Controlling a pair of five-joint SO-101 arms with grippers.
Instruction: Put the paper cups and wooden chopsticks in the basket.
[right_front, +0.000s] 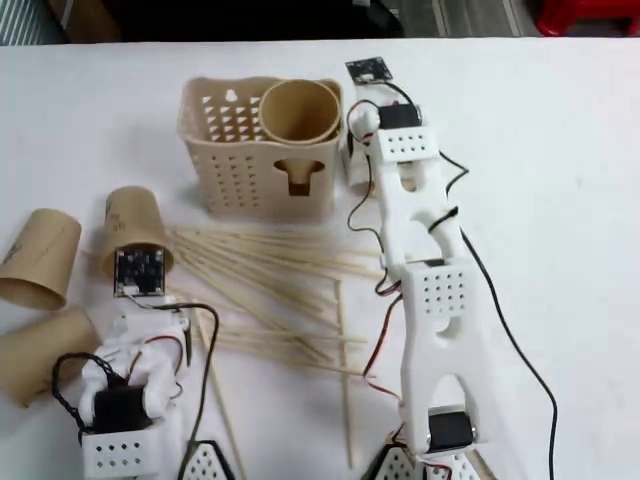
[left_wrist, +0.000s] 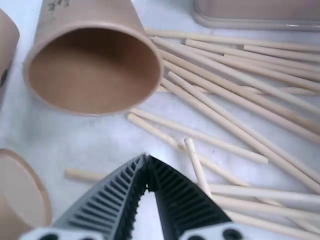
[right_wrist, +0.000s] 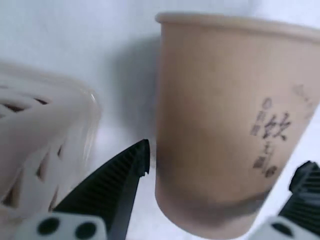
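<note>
Straddling one paper cup (right_front: 300, 110) low on its wall with the right gripper (right_wrist: 222, 162), an open black jaw at either side. Leaving it upright, mouth up, at the end of the basket (right_front: 240, 170) nearest the right arm, hidden under the arm in the high view and standing just beside the basket's perforated wall in the right wrist view.

Leaving three other cups (right_front: 135, 228) lying on their sides on the white table (right_front: 560, 150), apart from the basket and over toward the left arm. Showing one of them with its open mouth turned to the left wrist camera, and the other two farther out, near each other.

Leaving the wooden chopsticks (right_front: 270, 285) scattered loose on the table in front of the basket, fanning out between the two arms. Showing some crossing one another and a few lying apart from the heap, pointing toward the arms' bases.

Hanging the left gripper (left_wrist: 146, 165) low over the near end of that scatter, close to the mouth of the nearest lying cup, jaws clenched tip to tip and gripping nothing.
</note>
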